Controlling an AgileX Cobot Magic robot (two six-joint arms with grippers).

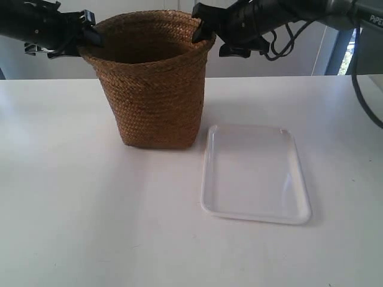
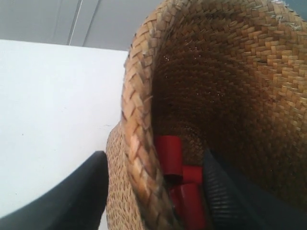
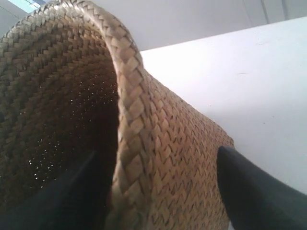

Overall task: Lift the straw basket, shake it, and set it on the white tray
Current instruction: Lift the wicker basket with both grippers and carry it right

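My left claw point(image 2: 154, 163) and right claw point(image 3: 158, 153) straddle the braided rim of the woven straw basket point(image 1: 152, 89), both released; it stands on the surface point(image 1: 72, 209) beside the glossy tray point(image 1: 255, 174).

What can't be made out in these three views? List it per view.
- Inside of the straw basket: in the exterior view, its own wall hides it.
- Red pieces in the basket: in the left wrist view, the rim and the left claw cover part of them, so count and kind are unclear.
- Right claw grip: in the right wrist view, the inner finger blends into the dark interior, so contact with the rim cannot be told.
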